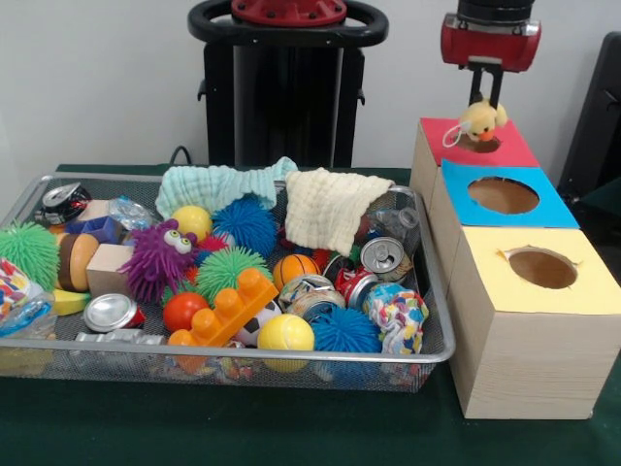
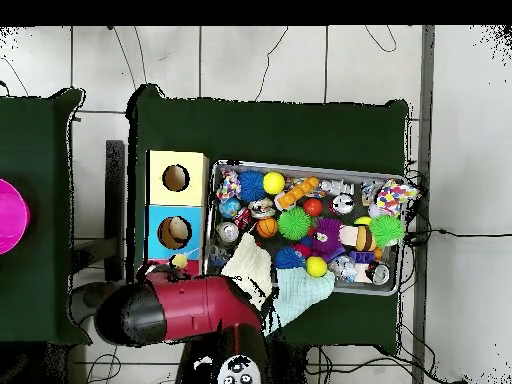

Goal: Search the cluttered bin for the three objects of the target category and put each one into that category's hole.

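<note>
A yellow plush duck (image 1: 481, 121) hangs from the gripper over the hole of the red-topped box (image 1: 437, 136), the farthest of three boxes in a row beside the bin. The gripper (image 1: 488, 95) hangs directly above the duck, its dark fingers narrow and reaching down to the toy's head; they clasp it. In the overhead view the duck (image 2: 180, 261) shows as a small yellow spot at the red box, just beyond the arm (image 2: 190, 305). Next in the row are the blue-topped box (image 1: 543, 209) and the yellow-topped box (image 1: 592, 286), each with a round hole. The wire mesh bin (image 1: 243, 354) holds spiky balls, crushed cans, a purple furry toy (image 1: 158, 256), an orange building block (image 1: 231, 309) and two cloths.
</note>
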Available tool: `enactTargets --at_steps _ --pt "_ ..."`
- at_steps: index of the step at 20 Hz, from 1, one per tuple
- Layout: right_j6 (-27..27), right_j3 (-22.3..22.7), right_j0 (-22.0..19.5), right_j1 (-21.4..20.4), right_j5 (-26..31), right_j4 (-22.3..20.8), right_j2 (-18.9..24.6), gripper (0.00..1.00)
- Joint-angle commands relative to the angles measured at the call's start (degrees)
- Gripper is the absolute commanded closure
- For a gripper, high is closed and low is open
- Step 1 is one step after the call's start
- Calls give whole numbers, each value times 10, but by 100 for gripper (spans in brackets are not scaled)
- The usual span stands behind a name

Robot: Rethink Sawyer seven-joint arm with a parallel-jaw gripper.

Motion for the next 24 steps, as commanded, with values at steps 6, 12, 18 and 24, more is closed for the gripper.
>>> enactTargets --at_steps 6,12,18,24 --pt "103 -38 55 71 65 30 -13 100" --pt "93 -42 70 89 89 28 -36 100" --pt "90 -25 85 96 101 18 -55 100" --pt "85 -26 93 104 114 17 -67 100"
